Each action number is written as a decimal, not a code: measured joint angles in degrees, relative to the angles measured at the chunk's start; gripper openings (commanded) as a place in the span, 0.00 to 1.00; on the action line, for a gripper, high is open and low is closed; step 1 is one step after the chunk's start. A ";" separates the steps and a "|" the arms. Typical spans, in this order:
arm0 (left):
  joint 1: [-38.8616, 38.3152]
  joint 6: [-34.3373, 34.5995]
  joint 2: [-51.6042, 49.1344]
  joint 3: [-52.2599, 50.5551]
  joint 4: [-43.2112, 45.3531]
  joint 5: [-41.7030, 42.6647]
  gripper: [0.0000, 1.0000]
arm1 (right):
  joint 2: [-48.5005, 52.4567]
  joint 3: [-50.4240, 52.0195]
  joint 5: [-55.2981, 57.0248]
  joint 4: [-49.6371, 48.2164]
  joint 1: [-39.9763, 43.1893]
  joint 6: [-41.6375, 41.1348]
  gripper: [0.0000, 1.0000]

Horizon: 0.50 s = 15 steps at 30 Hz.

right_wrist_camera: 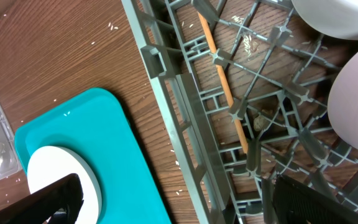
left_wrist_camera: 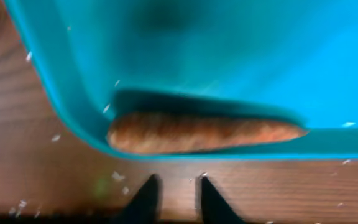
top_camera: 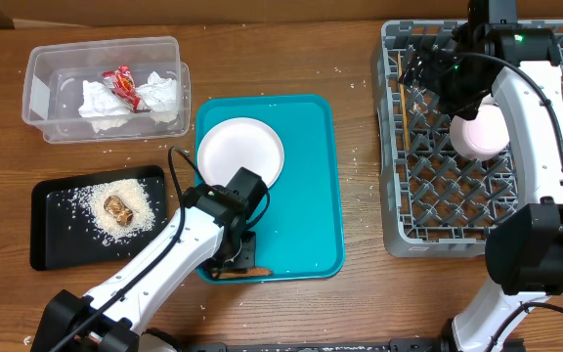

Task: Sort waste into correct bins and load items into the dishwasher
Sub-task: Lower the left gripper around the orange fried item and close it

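The table [top_camera: 360, 303] is dark brown wood with a plain grain, and stray white rice grains [top_camera: 355, 156] are scattered over it, thickest between the teal tray [top_camera: 311, 196] and the grey dish rack [top_camera: 409, 196]. A paler tan strip runs along the table's far edge. At far left stands the clear tub [top_camera: 37, 93], holding crumpled white napkins [top_camera: 101, 103] and the red-and-silver wrapper [top_camera: 122, 82]. Nearer the front lies the black tray [top_camera: 52, 210], with a heap of rice [top_camera: 91, 200] and the brown lump [top_camera: 117, 207] on top of it. The teal tray sits mid-table, carrying the small white plate [top_camera: 240, 152] at its far end. The brown-orange food stick [left_wrist_camera: 197, 132] lies inside its near left corner, along the low rim. The left tool [left_wrist_camera: 174, 186] hangs just outside that rim over bare wood, with its fingers drawn in to a narrow gap and nothing between them. On the right, the rack rests on the table with the thin wooden stick [right_wrist_camera: 225, 93] lying across its grid near the left wall. A rounded white vessel [top_camera: 479, 135] sits among the pegs; whether it is a cup or a bowl I cannot tell. The right tool [right_wrist_camera: 176, 183] hovers over the rack's left edge, spread wide and empty.
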State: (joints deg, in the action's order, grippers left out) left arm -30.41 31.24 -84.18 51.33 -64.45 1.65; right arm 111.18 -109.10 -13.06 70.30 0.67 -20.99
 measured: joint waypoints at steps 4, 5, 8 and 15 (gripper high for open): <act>0.00 1.95 0.00 -0.37 -1.33 -0.11 0.04 | 0.00 0.00 -0.02 -0.02 0.00 0.00 1.00; 0.00 2.16 0.00 -0.44 -1.31 -0.13 0.04 | 0.00 0.00 -0.02 -0.02 0.00 0.02 1.00; 0.00 3.13 0.00 -0.68 -1.11 -0.11 0.04 | 0.00 0.00 -0.02 -0.02 0.00 0.00 1.00; 0.00 3.63 0.00 -4.35 1.44 -0.11 0.04 | 0.00 0.00 -0.02 0.00 0.00 0.02 1.00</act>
State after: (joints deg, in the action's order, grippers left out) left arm -30.41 34.87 -84.18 46.98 -63.00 1.54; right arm 111.18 -109.10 -13.08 70.30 0.67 -20.97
